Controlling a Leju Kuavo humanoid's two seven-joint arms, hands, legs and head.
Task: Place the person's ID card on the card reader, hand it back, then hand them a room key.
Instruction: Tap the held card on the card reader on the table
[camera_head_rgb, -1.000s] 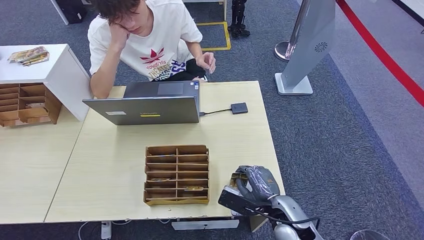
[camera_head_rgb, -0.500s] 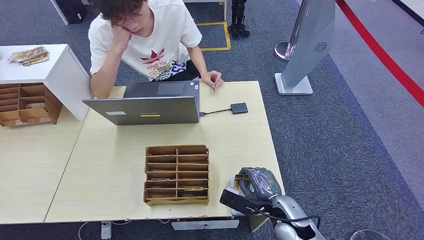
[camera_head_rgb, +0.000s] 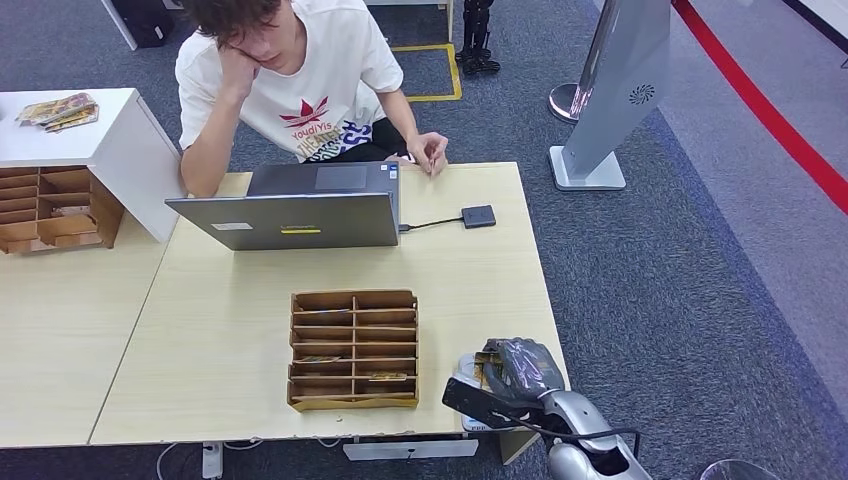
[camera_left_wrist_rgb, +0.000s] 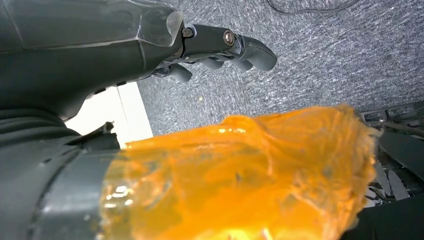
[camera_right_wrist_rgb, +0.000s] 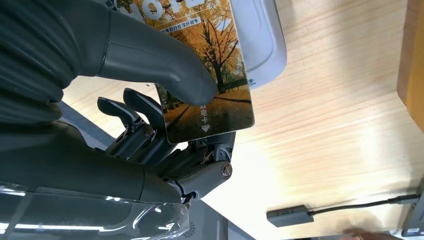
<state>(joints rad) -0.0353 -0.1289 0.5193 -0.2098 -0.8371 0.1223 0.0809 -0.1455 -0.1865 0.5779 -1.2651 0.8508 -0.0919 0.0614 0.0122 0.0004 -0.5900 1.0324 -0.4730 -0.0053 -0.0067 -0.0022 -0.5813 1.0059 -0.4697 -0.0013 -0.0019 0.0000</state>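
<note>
Down at the near right corner of the wooden table (camera_head_rgb: 470, 280), the right hand (camera_head_rgb: 515, 368) pinches a card (camera_right_wrist_rgb: 210, 85) printed with autumn trees — thumb (camera_right_wrist_rgb: 165, 65) on its face, fingers (camera_right_wrist_rgb: 145, 120) behind — just over a white card reader (camera_right_wrist_rgb: 262, 45). Across the table, a person (camera_head_rgb: 300, 80) leans behind a laptop (camera_head_rgb: 290, 215). The left hand (camera_left_wrist_rgb: 220, 47) hangs over grey carpet (camera_left_wrist_rgb: 325, 55) — fingers extended, holding nothing.
</note>
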